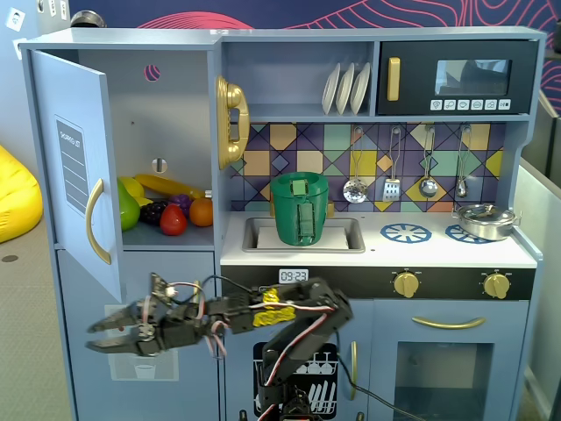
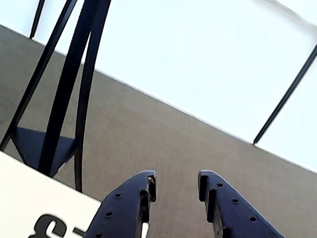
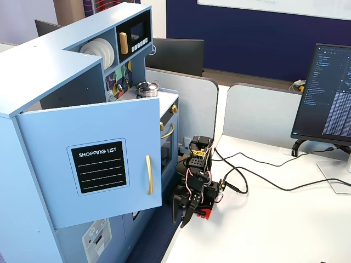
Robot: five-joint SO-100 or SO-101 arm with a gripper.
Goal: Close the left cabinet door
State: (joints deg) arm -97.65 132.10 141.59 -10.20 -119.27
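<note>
The left cabinet door (image 1: 77, 167) is pale blue and stands swung wide open, with its gold handle (image 1: 95, 224) facing out. In the side fixed view its black "SHOPPING LIST" panel (image 3: 99, 166) faces the camera. My gripper (image 1: 98, 335) is open and empty. It sits just below the door's lower edge, in front of the lower door with the ice-dispenser graphic (image 1: 140, 364), and touches neither. In the side fixed view the gripper (image 3: 184, 211) hangs to the right of the open door. The wrist view shows both fingers (image 2: 133, 198) spread over grey carpet, with no door in sight.
Toy fruit (image 1: 166, 210) lies inside the open cabinet. A gold phone (image 1: 231, 123) hangs beside it and a green pot (image 1: 300, 209) sits in the sink. Cables (image 3: 258, 175) and a monitor (image 3: 326, 93) are on the white desk. Black chair legs (image 2: 59, 99) show in the wrist view.
</note>
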